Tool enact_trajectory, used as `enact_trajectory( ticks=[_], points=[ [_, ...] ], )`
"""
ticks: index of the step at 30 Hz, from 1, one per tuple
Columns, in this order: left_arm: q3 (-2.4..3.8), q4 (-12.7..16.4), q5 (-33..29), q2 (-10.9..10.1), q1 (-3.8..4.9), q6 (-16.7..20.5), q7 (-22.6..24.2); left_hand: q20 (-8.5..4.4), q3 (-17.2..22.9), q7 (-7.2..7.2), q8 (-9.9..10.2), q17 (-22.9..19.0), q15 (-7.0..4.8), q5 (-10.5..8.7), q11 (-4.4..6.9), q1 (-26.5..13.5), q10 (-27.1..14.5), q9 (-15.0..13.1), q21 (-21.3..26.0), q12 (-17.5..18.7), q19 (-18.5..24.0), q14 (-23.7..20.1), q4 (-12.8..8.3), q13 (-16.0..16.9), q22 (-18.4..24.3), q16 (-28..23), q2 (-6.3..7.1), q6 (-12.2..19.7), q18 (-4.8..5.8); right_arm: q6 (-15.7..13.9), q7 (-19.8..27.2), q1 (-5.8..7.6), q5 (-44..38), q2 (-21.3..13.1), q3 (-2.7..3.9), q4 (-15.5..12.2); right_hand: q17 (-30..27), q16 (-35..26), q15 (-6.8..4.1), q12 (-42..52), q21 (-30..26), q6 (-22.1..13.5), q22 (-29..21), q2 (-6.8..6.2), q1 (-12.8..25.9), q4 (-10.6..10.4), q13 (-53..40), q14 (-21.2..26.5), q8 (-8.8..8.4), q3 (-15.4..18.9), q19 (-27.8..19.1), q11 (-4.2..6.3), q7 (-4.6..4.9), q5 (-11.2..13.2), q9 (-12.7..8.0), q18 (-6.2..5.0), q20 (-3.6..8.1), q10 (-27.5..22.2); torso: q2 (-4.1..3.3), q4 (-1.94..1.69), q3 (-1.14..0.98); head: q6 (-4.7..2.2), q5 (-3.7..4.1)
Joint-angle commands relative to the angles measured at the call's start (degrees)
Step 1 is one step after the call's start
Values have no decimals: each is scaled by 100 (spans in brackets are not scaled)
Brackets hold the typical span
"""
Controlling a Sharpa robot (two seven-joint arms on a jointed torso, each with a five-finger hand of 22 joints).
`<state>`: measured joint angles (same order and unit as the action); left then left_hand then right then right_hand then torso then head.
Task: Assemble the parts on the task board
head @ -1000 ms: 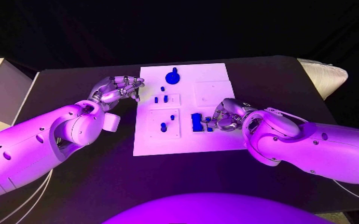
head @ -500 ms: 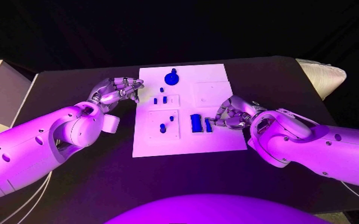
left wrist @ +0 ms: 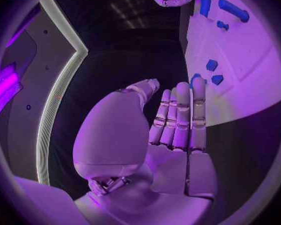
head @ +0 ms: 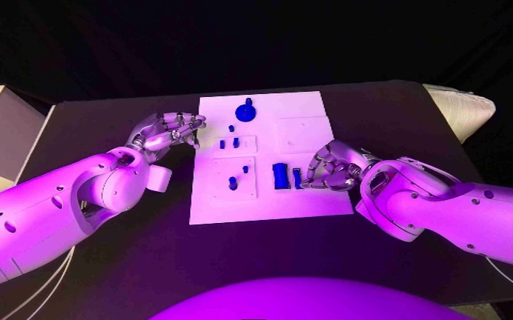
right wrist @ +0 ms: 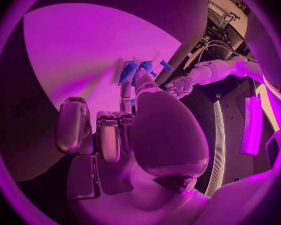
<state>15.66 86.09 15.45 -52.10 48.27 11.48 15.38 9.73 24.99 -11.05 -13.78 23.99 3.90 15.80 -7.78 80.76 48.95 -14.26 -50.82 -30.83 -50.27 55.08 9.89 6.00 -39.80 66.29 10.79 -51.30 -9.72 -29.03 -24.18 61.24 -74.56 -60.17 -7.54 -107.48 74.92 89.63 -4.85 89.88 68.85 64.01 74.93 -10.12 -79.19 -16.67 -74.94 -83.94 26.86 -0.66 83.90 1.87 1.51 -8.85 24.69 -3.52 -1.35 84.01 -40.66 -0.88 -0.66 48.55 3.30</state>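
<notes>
The right hand [head: 329,167] rests over the task board [head: 305,201], its fingers [right wrist: 126,94] curled narrow, their tips touching an upright blue part [head: 297,178]; a true grip cannot be told. The left hand [head: 169,129] hovers just beside the board's edge over the dark surface [head: 128,246], fingers [left wrist: 181,116] close together, empty.

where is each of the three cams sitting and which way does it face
Head view: on the robot's head, looking down at the black table and task board; both arms enter, left robot hand, right robot hand.
Left wrist view: behind the left robot hand, facing the board's edge.
Right wrist view: behind the right robot hand, facing the board.
Shared: all show the board; each wrist view also catches the other robot hand.
</notes>
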Motion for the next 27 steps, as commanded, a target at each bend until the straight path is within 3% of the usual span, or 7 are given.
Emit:
enact_trajectory(
  ticks=[1,10,27],
  points=[
    [4,14,-25,10,-6,-50,33,-14,10,14,-16,-8,8,21,-9,20,-39,8,38,-27,-35,-40,31,-9,5,-22,-36,3,-80,232,19,-31,47,30,-2,31,1508,37,-78,12,-27,77,623,27,-101,-2,-1506,-606,111,-46,162,64,-24,49,94,-20,53,599,-3,-4,5,-2,-2],
    [4,24,-25,3,-10,-52,38,-14,10,14,-16,-8,8,21,-9,20,-39,8,38,-27,-35,-40,31,-9,5,-22,-36,3,-80,-33,-427,-79,-292,151,-2,99,1508,37,-121,12,5,77,645,110,-191,2,-1506,-606,257,-128,177,115,-82,44,234,-13,91,599,-4,-17,9,9,2],
    [4,38,-25,-15,-11,-50,38,-14,10,14,-16,-8,8,21,-9,20,-39,8,38,-27,-35,-40,31,-9,5,-22,-36,3,-80,-103,-683,-156,-623,396,-1,290,1508,37,-152,12,42,28,671,180,-258,4,-1506,-606,370,-231,193,148,-118,-5,352,-5,123,599,-4,-13,11,33,-19]
  ],
)
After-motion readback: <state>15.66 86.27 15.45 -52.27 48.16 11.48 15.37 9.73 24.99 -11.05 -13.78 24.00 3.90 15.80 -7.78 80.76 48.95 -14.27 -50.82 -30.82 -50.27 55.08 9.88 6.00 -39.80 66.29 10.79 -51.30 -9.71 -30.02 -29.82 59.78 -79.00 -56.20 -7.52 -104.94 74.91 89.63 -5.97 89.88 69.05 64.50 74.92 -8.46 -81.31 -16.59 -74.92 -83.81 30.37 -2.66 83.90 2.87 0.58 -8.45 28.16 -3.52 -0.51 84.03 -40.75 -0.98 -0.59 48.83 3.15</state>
